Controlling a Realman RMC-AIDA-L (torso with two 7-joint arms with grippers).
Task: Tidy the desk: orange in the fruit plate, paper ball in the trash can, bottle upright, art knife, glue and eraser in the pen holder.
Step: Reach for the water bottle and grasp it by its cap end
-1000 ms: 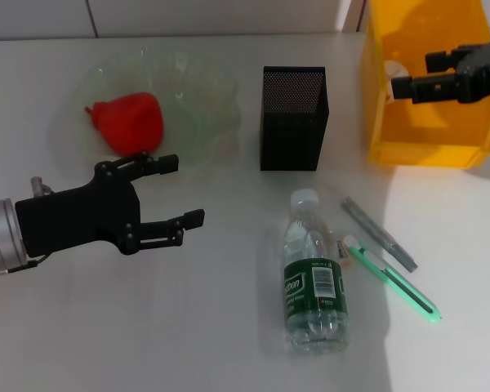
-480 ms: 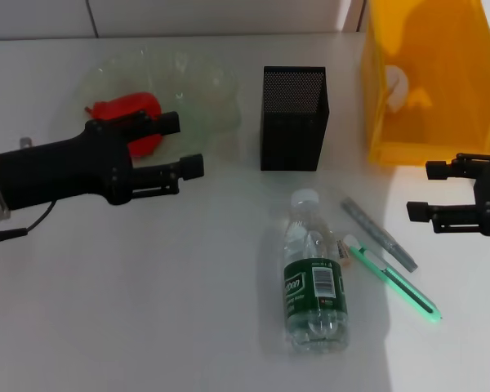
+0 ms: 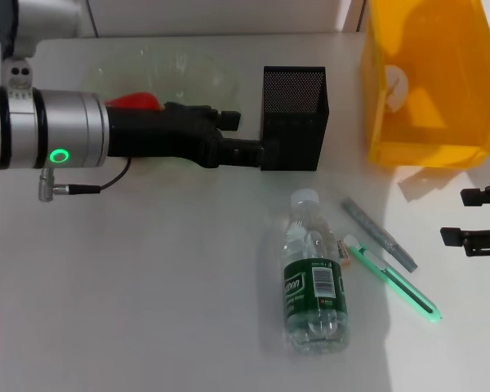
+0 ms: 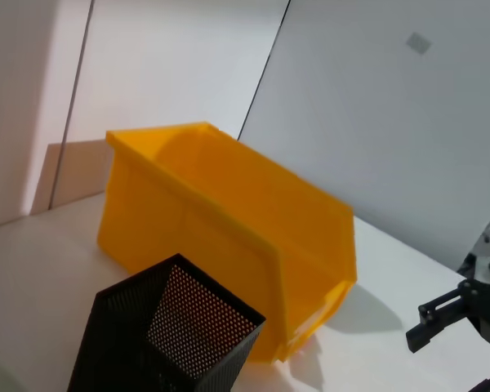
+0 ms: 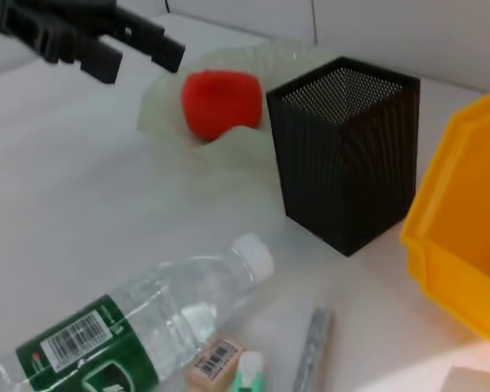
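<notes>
The left gripper (image 3: 243, 136) reached across the fruit plate (image 3: 188, 82), jaws spread and empty, its tips just beside the pen holder (image 3: 294, 118). The orange (image 3: 136, 100) sat in the plate. The right gripper (image 3: 472, 217) hung at the far right, jaws spread. The bottle (image 3: 313, 279) lay flat, with the eraser (image 3: 343, 251) beside it.

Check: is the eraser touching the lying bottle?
Touching. The right wrist view shows the eraser pressed against the bottle with no table between them.
</notes>
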